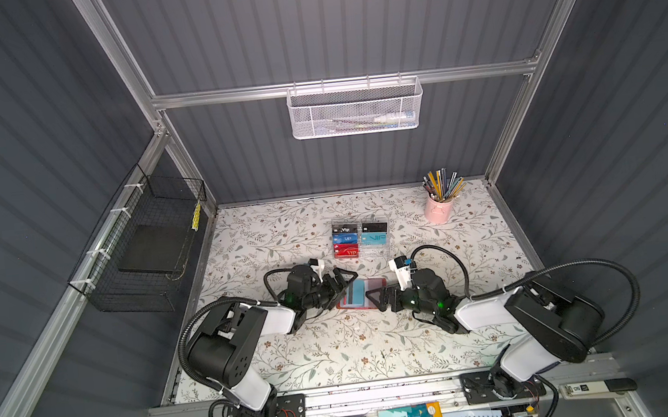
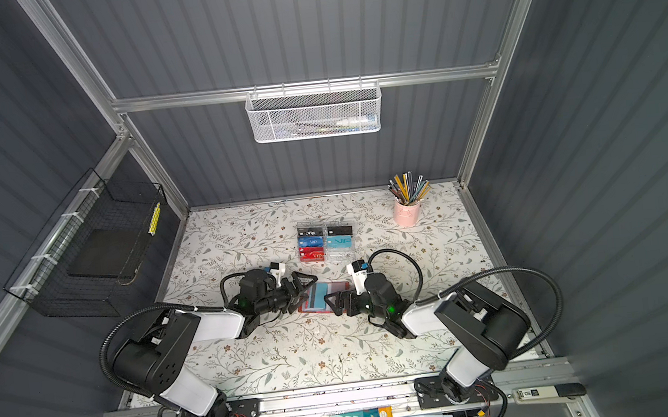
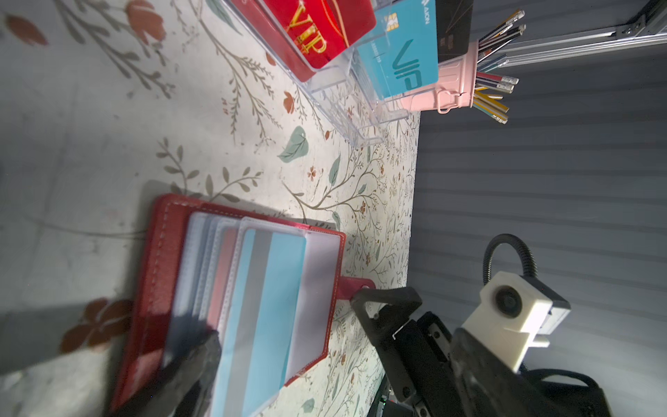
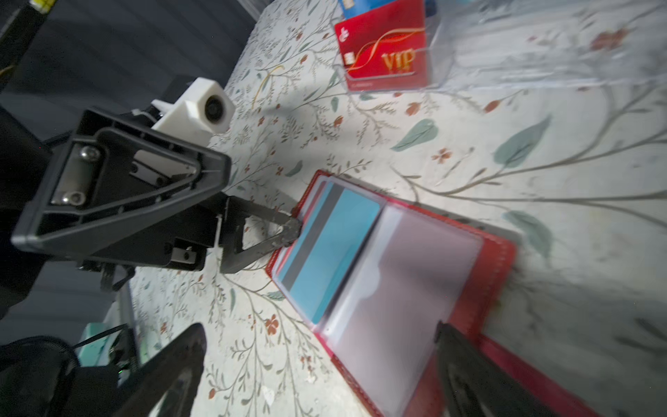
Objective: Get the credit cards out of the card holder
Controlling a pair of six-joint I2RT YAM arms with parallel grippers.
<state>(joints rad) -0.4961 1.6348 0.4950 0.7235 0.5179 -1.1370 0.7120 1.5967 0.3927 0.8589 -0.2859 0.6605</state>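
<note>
The holder (image 1: 376,285) lies open and flat on the table (image 1: 338,355), between the two grippers. A light-blue card (image 3: 274,307) with a grey stripe is lodged in the top clear sleeve (image 3: 246,231) on the holder's half nearer the left arm. More cards lie in the leaves beneath.

The left gripper (image 1: 344,284) is spread wide and nothing is held; one fingertip (image 4: 293,228) is above the holder's edge at the card's end. The right gripper (image 1: 374,301) is likewise spread wide and empty, with a fingertip (image 3: 361,299) at the holder's tab (image 3: 351,286).

The step in hand is judged to be the first draw of the card. The holder is best pinned first from its tab side, pressed down rather than pinched, so that it is not dragged along. Which side of the sleeve is open is not plainly shown, so this should be settled before any pull. Only the card's bare edge should be taken between the left fingertips, never the film with it. The pull is best kept low and straight along the sleeve; a lift is likely to buckle the leaf or flip the holder shut.
</note>
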